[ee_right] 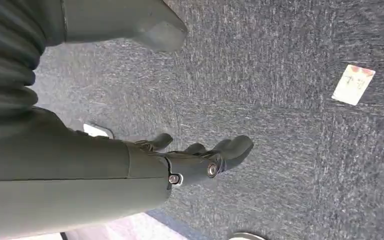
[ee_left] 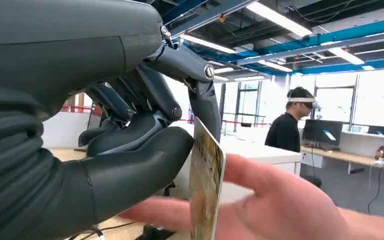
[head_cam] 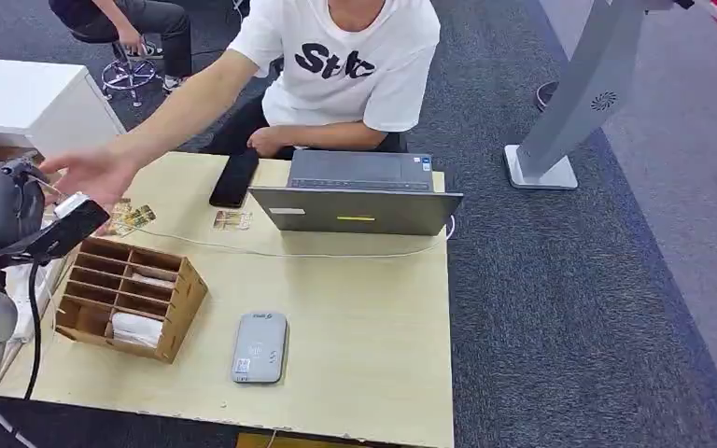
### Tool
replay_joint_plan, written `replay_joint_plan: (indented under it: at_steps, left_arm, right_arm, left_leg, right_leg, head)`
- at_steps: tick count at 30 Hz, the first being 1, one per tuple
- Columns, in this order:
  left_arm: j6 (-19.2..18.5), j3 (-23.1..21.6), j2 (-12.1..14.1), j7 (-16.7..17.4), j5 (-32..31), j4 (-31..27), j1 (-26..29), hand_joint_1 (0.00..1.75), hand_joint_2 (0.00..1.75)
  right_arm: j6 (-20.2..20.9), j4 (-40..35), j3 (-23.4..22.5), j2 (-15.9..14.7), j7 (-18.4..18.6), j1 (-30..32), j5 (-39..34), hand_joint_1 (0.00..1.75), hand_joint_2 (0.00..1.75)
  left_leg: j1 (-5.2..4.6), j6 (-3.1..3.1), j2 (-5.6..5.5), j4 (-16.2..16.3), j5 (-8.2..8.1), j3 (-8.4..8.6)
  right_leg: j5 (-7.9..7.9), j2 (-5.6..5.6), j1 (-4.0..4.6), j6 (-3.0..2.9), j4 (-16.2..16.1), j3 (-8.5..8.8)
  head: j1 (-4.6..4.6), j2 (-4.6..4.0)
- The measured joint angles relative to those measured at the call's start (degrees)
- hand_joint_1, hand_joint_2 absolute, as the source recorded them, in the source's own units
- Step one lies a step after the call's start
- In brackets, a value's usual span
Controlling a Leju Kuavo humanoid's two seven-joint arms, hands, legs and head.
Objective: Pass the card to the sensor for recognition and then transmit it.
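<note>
Light wooden table (head_cam: 364, 308) bearing a grey sensor (head_cam: 260, 347). Well beyond the sensor, at the table's far-left edge, the left hand (ee_left: 130, 145) pinches the card (ee_left: 206, 187) above a person's open palm (ee_left: 280, 210). Right hand (ee_right: 200, 160) hangs slack, fingers apart, grasping nothing.

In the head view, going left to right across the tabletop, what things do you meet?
Left hand holding the card → wooden organizer → card reader → laptop.
</note>
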Motion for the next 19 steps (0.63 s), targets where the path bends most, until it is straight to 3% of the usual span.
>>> replay_joint_plan:
  at_steps: [6,7,8,9,10,19]
  left_arm:
    - [0.8,0.0,-1.5,-1.4,0.7,1.8,-0.4,1.75,1.75]
    - [0.9,0.0,-1.8,-1.5,0.9,1.8,-0.4,1.61,1.75]
    - [0.9,0.0,-2.1,-1.6,1.1,1.8,-0.4,1.61,1.75]
    - [0.9,0.0,-2.4,-1.8,1.4,1.8,-0.4,1.36,1.75]
    - [0.9,0.0,-2.8,-2.1,1.7,1.8,-0.4,0.0,1.75]
    - [3.5,0.0,-7.3,-2.4,5.4,-0.6,-0.2,0.0,1.75]
  right_arm:
    - [0.0,0.0,0.3,-0.1,0.0,-0.1,-0.3,0.0,1.75]
    - [0.0,0.0,0.4,-0.1,0.0,-0.1,-0.3,0.0,1.75]
    - [0.0,0.0,0.4,-0.1,0.0,-0.2,-0.3,0.0,1.75]
    - [0.0,0.0,0.5,-0.1,0.1,-0.2,-0.3,0.0,1.75]
    - [0.1,0.0,0.5,-0.1,0.2,-0.2,-0.3,0.0,1.75]
    - [0.3,0.1,1.1,-0.1,0.4,-0.2,-0.6,0.0,1.75]
  left_leg:
    - [-0.01,0.0,0.0,0.0,0.0,0.0]
    - [-0.01,0.0,0.0,0.0,0.0,0.0]
    - [-0.01,0.0,0.0,0.0,0.0,0.01]
    - [-0.01,0.0,0.0,0.0,0.0,0.01]
    - [-0.01,0.0,0.0,0.0,0.0,0.01]
    - [-0.01,0.01,-0.02,0.0,0.0,-0.02]
  right_leg:
    - [0.0,-0.01,0.0,0.0,0.0,0.0]
    - [0.0,-0.01,0.0,0.0,0.0,0.0]
    - [0.0,0.0,0.0,0.0,0.0,0.0]
    - [0.0,0.0,0.0,0.0,0.0,0.0]
    - [0.01,0.0,0.0,0.0,0.0,0.0]
    - [0.01,-0.01,-0.01,0.01,0.0,0.02]
  head:
    - [0.0,0.0]
    - [0.0,0.0]
    - [0.0,0.0]
    - [0.0,0.0]
    - [0.0,0.0]
    - [0.0,0.0]
